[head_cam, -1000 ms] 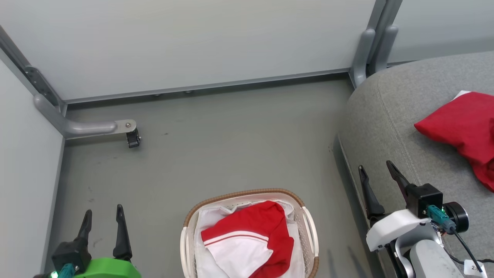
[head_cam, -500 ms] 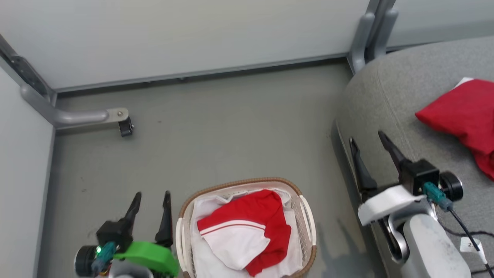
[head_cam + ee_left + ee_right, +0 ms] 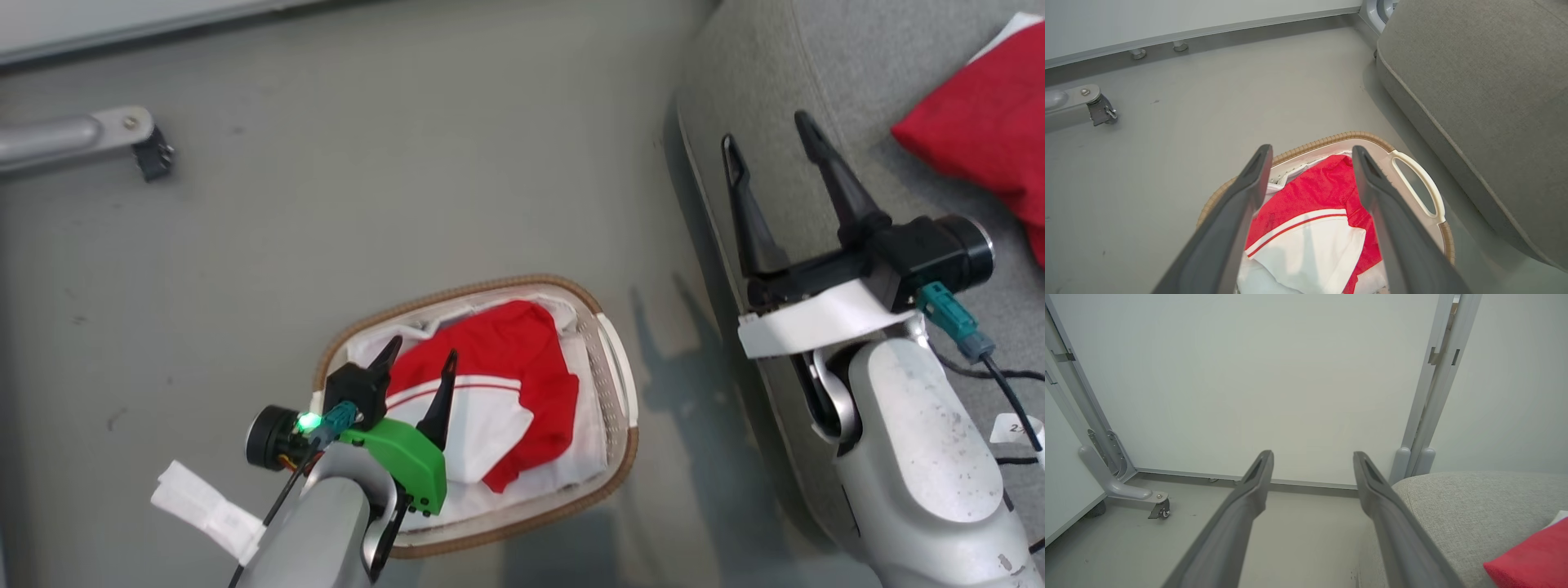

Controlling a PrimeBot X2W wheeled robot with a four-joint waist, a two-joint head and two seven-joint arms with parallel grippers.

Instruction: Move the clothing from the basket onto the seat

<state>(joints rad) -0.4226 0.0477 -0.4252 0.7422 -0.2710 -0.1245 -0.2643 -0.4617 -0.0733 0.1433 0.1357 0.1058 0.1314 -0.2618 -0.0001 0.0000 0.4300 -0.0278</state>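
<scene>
A red garment with white stripes (image 3: 506, 367) (image 3: 1323, 212) lies in the white basket with its brown woven rim (image 3: 457, 291) (image 3: 1331, 141). Above the basket's near left side hangs my left gripper (image 3: 420, 351) (image 3: 1310, 153), open, its fingers over the garment and nothing between them. The second red garment (image 3: 980, 122) (image 3: 1531, 559) rests on the grey seat (image 3: 824, 57) (image 3: 1474, 81) (image 3: 1466, 506) at the right. My right gripper (image 3: 767, 131) (image 3: 1312, 457) is open over the seat's left edge, holding nothing.
A white liner cloth (image 3: 571, 453) lines the basket under the garment. A grey partition foot with a black caster (image 3: 151, 151) (image 3: 1100, 110) (image 3: 1161, 508) stands on the floor at the far left. White wall panels (image 3: 1269, 375) close the back.
The head view has tilted down and shifted. My left gripper has moved right from the floor beside the basket to above the garment. The right gripper has moved along the seat's edge.
</scene>
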